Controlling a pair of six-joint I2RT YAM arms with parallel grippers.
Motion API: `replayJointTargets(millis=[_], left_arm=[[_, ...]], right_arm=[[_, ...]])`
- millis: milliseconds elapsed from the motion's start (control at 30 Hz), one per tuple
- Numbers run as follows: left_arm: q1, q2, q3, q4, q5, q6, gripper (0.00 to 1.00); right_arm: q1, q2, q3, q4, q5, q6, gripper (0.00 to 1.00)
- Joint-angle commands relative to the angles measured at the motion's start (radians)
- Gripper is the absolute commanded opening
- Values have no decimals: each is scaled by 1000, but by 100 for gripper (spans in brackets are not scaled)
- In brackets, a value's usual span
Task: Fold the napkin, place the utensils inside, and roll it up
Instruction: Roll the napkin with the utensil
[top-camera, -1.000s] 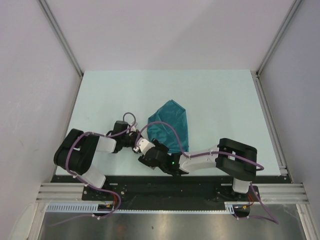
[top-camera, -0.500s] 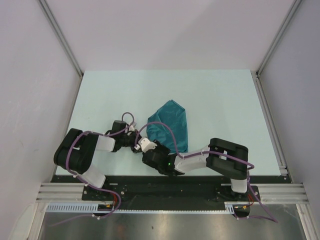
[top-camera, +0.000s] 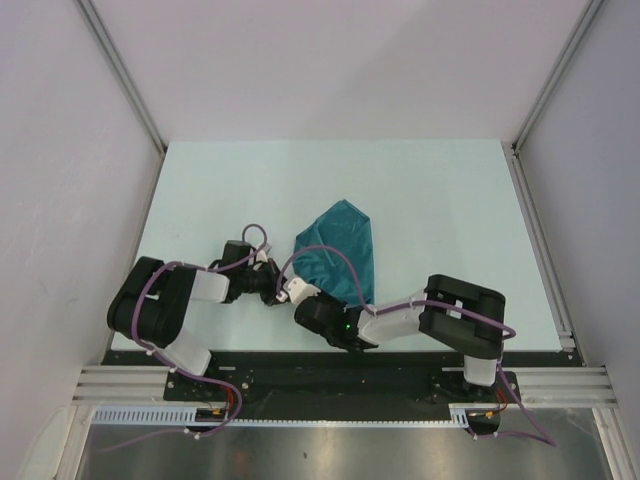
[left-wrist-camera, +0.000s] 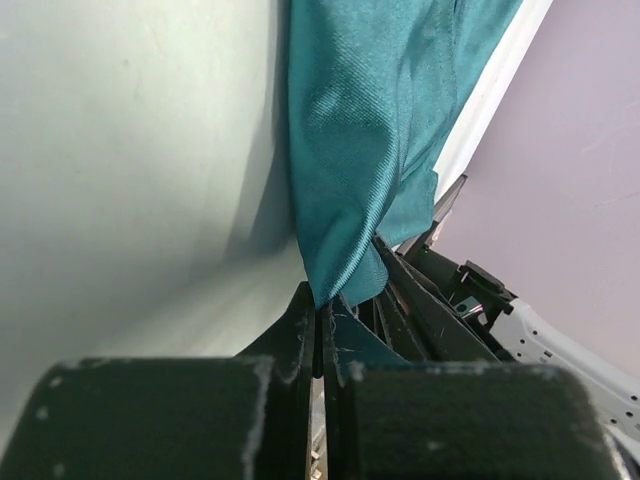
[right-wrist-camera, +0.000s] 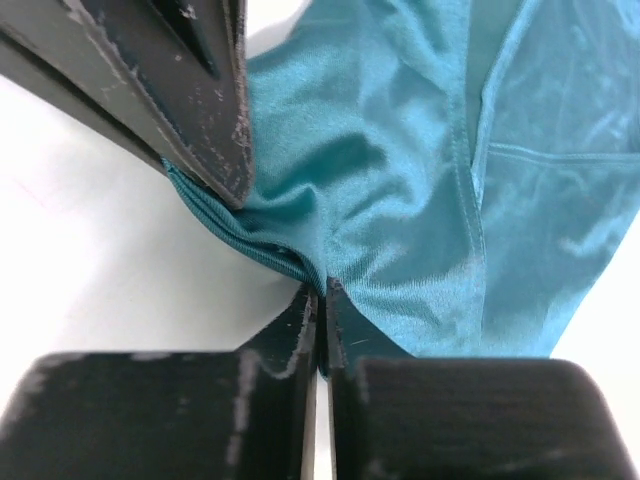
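Observation:
The teal napkin (top-camera: 340, 245) lies bunched in a rough triangle on the pale table, its near-left corner lifted between both grippers. My left gripper (top-camera: 283, 284) is shut on that corner; in the left wrist view the cloth (left-wrist-camera: 360, 130) runs down into the closed jaws (left-wrist-camera: 322, 305). Right beside it my right gripper (top-camera: 300, 300) is shut on a ridge of the napkin (right-wrist-camera: 420, 180), pinched at the tips (right-wrist-camera: 322, 290). The left gripper's dark fingers (right-wrist-camera: 190, 90) cross the upper left of the right wrist view. The utensils are out of view.
The pale green table (top-camera: 420, 190) is walled on three sides by white panels. A metal rail (top-camera: 540, 240) runs along its right edge. Both arm bases sit on the black strip (top-camera: 330, 365) at the near edge.
My right gripper has gone from open to shut on the napkin, after shifting slightly to the right. The left gripper has kept its hold and place.

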Motion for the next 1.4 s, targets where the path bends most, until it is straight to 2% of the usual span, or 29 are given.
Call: replayJointTargets(millis=[0,33,133,167,267,433,633,800,1000,1367], left_arm=[[13,-7,30,8,24,51,11],[13,-12,26,17,15,53,16],[19,-47,13,20,-21,62,42],[22,-58,10,17,-31,70,53],[28,-105,-2,-1,-81,88,66],[28,-240,-14,-86,-204,148,70],[13,-420,-27,-233,-434,292,69],[-34,-619,-99,-235,-571,347,69],[-108,-750,-168,-169,-582,427,69],[-274,-765,-211,-55,-594,556,75]], right_arm=[[-46,-42,11,-56,-212,-23,0],[-54,-48,22,-74,-238,-23,0],[-89,-76,51,-156,-345,-12,0],[-98,-82,60,-200,-375,-8,0],[-128,-97,106,-301,-476,0,0],[-187,-88,189,-424,-640,8,0],[-267,-50,308,-562,-889,20,0],[-359,16,394,-644,-1093,15,0],[-437,120,459,-728,-1257,-11,0],[-497,235,572,-831,-1420,-38,0]])
